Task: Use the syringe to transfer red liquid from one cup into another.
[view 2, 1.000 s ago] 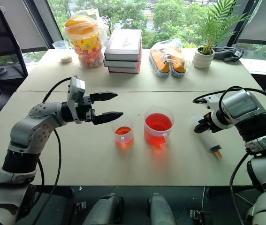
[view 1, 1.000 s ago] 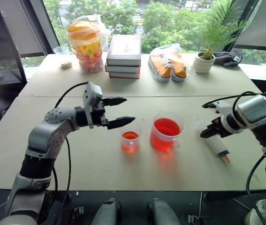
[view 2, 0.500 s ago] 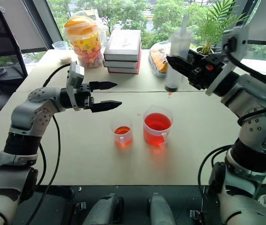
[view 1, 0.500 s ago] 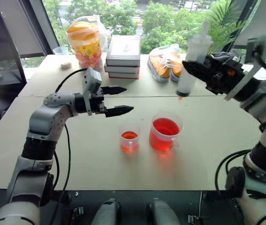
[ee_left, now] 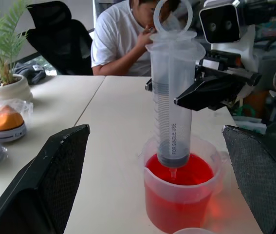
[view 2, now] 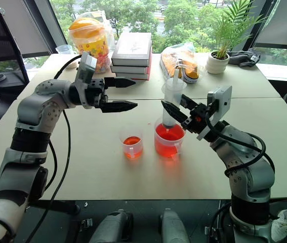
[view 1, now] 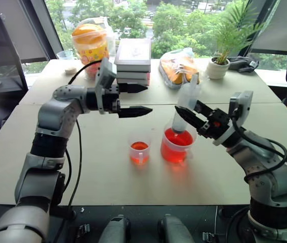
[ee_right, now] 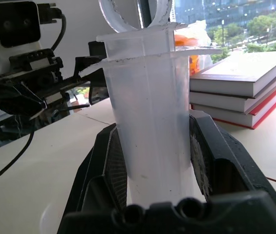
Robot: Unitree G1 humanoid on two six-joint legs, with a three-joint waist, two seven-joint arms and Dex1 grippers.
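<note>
A: Landmark is the big measuring cup (view 1: 176,144), mid-table (view 1: 108,177). Biggest first?

B: Left arm, up and off to the cup's left, left gripper (view 1: 135,98) spread wide with nothing in it, pointing level toward the syringe top. Right arm comes in from the cup's right, right gripper (view 2: 176,112) clenched on the syringe (view 2: 172,104) barrel about mid-height.

A: Syringe where exactly?

B: Upright, slight tilt, directly over the big cup. From the left wrist view the nozzle sits just at or barely above the red liquid (ee_left: 179,173); can't call it submerged. Plunger ring (ee_left: 173,14) on top, looks pushed in.

A: Small cup?

B: Small cup (view 1: 139,150) just left of the big one, apart, about half full of red.

A: Step in hand?

B: Looks like the draw. I'd sink the tip properly under the surface, keep the barrel vertical and off the cup wall, then have the free left gripper take the ring and pull straight up, slowly, so the cup doesn't tip.

A: Room?

B: Plenty. Table bare in front of and to both sides of the cup; books (view 1: 134,61), snack jar (view 1: 92,45), bagged shoes (view 1: 181,66), plant (view 1: 219,63) sit well behind it. Only tight spot is the small cup beside it.
</note>
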